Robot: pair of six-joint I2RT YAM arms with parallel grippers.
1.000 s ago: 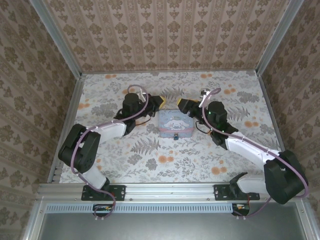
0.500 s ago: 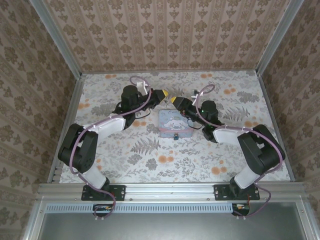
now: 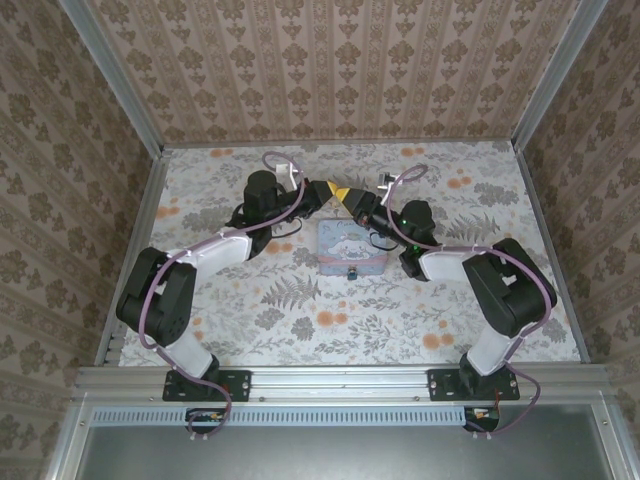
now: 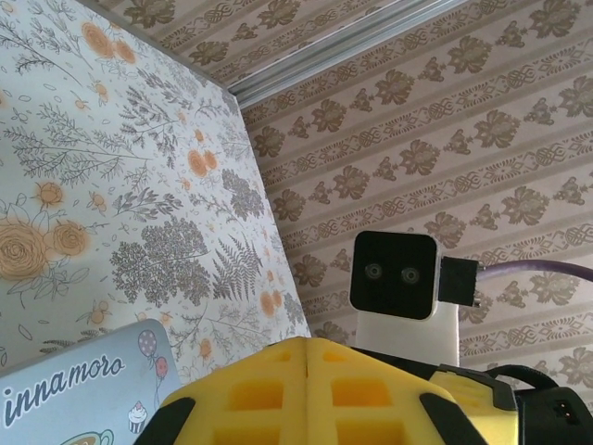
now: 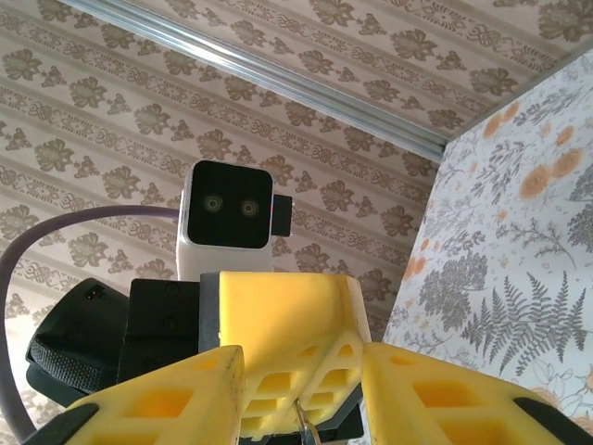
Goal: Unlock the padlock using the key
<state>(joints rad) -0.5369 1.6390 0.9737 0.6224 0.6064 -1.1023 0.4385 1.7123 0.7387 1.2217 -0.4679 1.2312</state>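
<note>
Teal padlock [image 3: 352, 271] unopened on tin [image 3: 345, 240] front; left pincer [image 3: 323, 187] clenched on probable key [image 5: 309, 425], right pincer [image 3: 347, 195] parted around that tip; handover, insertion and turn all outstanding.

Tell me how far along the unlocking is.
Done: nothing at the padlock, untouched at the tin's front. In hand: shut left fingers and open right fingers meet past the tin, a small metal piece, possibly the key, between them. Left: inserting and turning it.

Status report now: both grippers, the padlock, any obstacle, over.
Left gripper shut, meeting right gripper, whose jaws stand open around its tip, beyond the pale blue tin. Padlock on the tin's near side, untouched. Nothing blocks it.
</note>
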